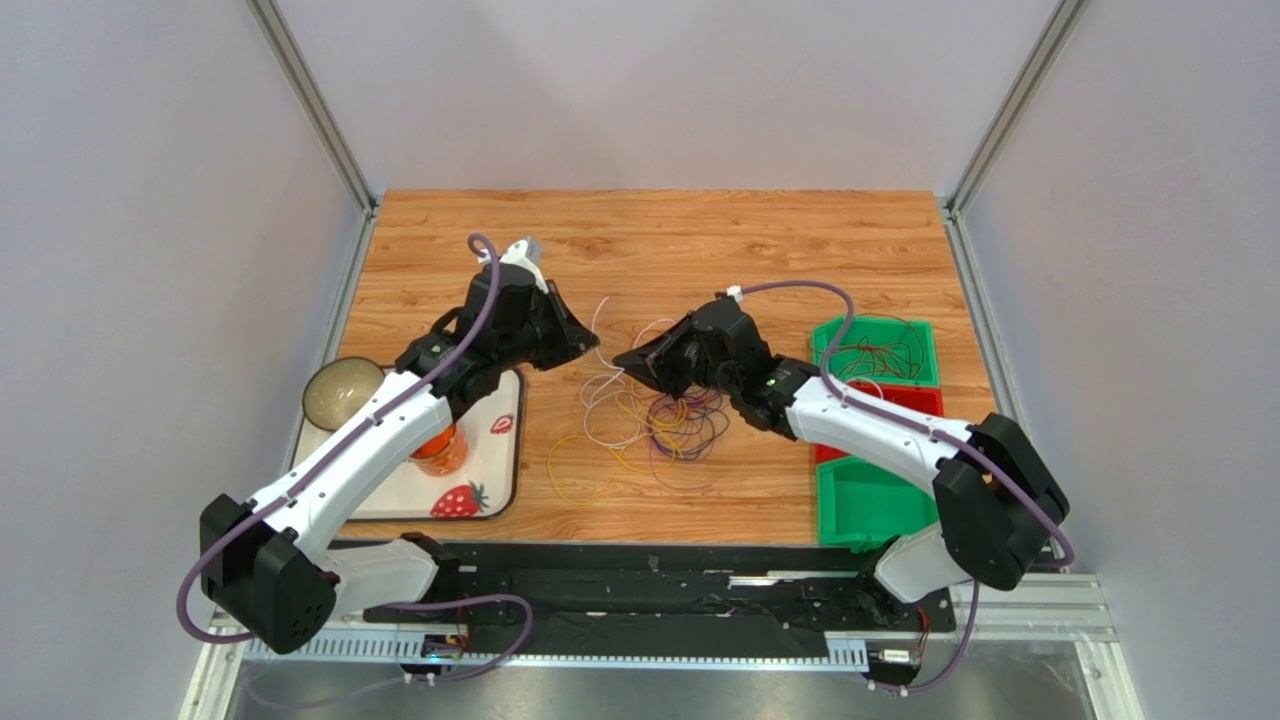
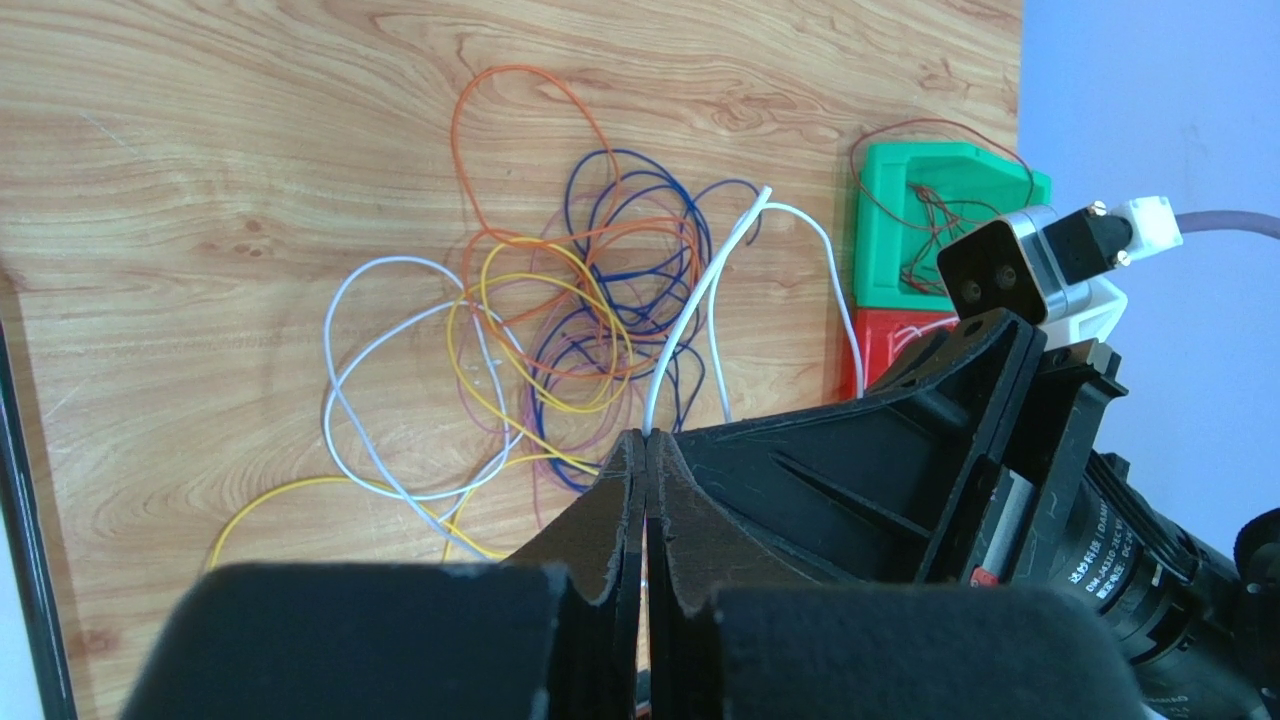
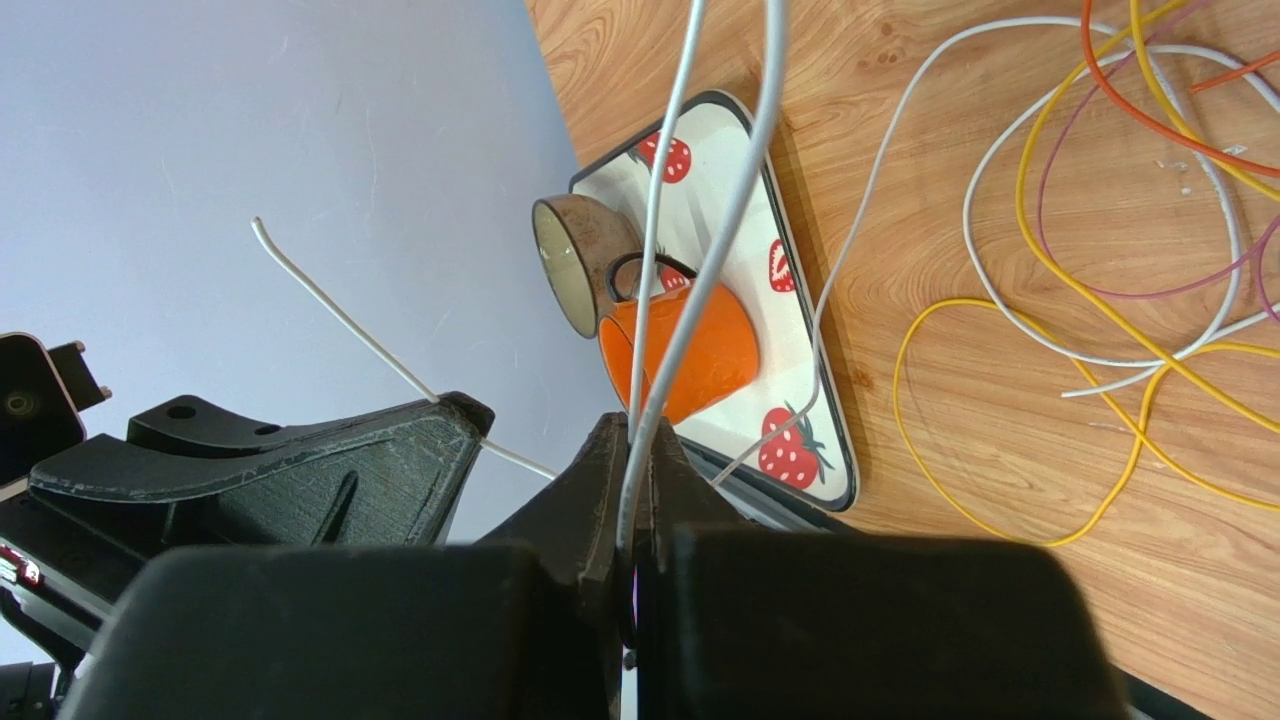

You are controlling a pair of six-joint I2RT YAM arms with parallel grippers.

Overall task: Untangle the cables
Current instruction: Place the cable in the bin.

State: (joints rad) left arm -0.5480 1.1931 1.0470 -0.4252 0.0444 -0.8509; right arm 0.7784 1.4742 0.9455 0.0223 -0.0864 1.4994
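Sprawling cables: we see loose loops of purple, orange, yellow and white heaped together near the middle of the worktop, a little toward its near edge.
White cable: it lifts out of the heap and runs into both sets of fingertips; we cannot tell whether that is one strand or two.
Left gripper: jaws pressed together on the white cable, which leaves the tips and arcs over the heap.
Right gripper: jaws likewise closed on the white cable, with two runs leading away from the tips.
Grippers to heap: we find both tips just beside each other at the heap's far side, the loops lying toward the near edge from them.
Tray: strawberry-patterned, at the left edge, carrying an orange cup and a bowl.
Green bins: along the right edge, a red bin between them, and thin wires in the far one.
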